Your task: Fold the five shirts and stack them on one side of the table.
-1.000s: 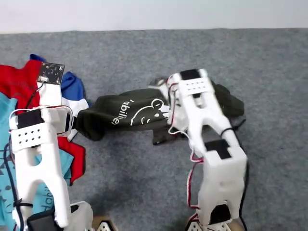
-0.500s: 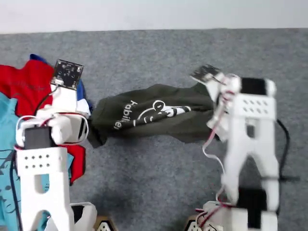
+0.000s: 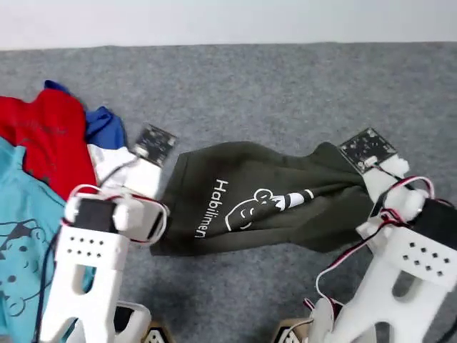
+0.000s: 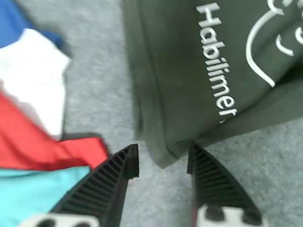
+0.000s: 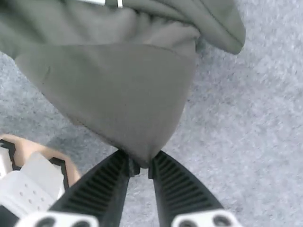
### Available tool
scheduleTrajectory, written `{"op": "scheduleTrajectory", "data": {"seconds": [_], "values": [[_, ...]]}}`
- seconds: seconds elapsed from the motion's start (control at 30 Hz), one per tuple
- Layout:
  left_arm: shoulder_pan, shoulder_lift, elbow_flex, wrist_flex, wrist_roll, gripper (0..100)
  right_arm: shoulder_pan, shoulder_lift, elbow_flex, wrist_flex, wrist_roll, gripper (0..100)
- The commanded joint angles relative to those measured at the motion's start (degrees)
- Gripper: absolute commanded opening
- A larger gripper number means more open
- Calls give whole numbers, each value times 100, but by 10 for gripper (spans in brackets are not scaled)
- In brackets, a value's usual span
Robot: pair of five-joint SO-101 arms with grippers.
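A dark olive shirt (image 3: 264, 196) with white print lies spread across the middle of the grey table. My right gripper (image 5: 139, 165) is shut on a bunched fold of the olive shirt (image 5: 113, 90) at its right end, lifting it slightly. My left gripper (image 4: 161, 163) is open, its fingers (image 4: 118, 170) straddling the lower left corner of the olive shirt (image 4: 208, 80) without pinching it. At the far left lies a heap of other shirts: red (image 3: 50, 139), teal (image 3: 21, 229), and a blue and white one (image 3: 107, 143).
The grey carpeted table (image 3: 285, 86) has free room behind the olive shirt and at the right. A red hem (image 4: 52, 151), teal cloth (image 4: 33, 189) and a white and blue shirt (image 4: 33, 66) lie close beside my left gripper.
My right arm has pulled the olive shirt's end rightward and toward the front, stretching it out. My left arm has swung right to the shirt's lower left corner.
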Motion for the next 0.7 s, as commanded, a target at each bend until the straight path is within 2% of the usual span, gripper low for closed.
{"op": "scheduleTrajectory", "data": {"seconds": [0.0, 0.17, 0.37, 0.5, 0.67], "values": [[273, -114, 426, -703, 26, 180, 92, -171, 114, 233, 53, 11], [273, 440, 769, -1574, 18, 181, 66, -180, 422, 224, -44, 11], [264, 2549, 259, -2145, 9, 181, 66, -207, 668, 224, -44, 11], [264, 4123, -919, -2066, 9, 179, 75, -207, 668, 224, -44, 11], [255, 5547, -3037, -1222, 0, 177, 92, -207, 668, 224, -44, 11]]}}
